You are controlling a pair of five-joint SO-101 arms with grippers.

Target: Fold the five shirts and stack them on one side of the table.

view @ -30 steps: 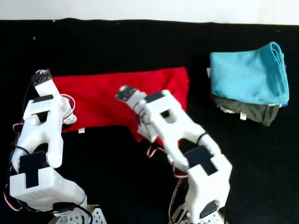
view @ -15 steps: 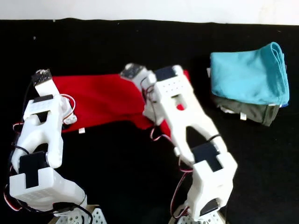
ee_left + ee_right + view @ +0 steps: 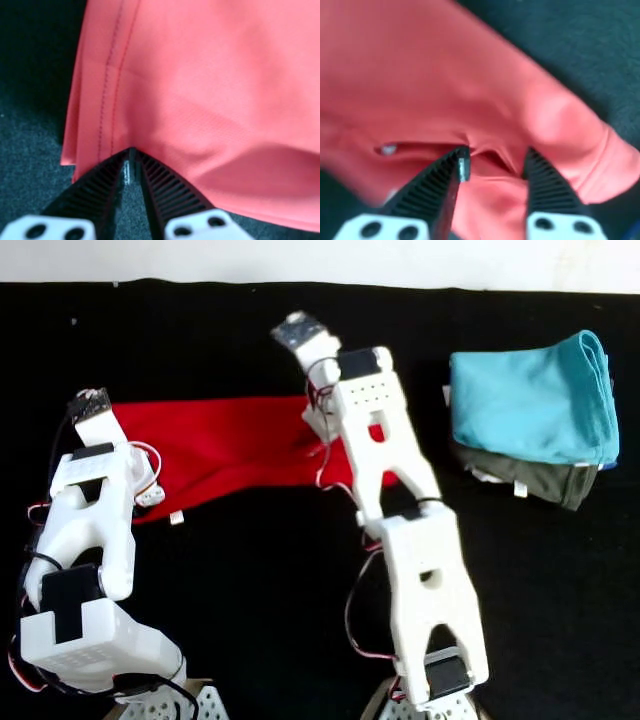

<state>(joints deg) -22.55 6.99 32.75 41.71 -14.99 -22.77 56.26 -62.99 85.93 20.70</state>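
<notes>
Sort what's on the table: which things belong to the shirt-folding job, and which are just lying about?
Job:
red shirt
folded blue shirt, stacked on a folded dark shirt

Lying about:
black table cover

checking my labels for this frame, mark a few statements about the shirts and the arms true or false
1. The teal shirt lies on top of the dark olive shirt. True.
2. The red shirt lies on that pile. False: it lies apart from the pile, stretched out on the black table between the two arms.
3. The left tool is shut on an edge of the red shirt. True.
4. The pile sits on the left arm's side of the table. False: it sits on the right arm's side, towards the far edge.
</notes>
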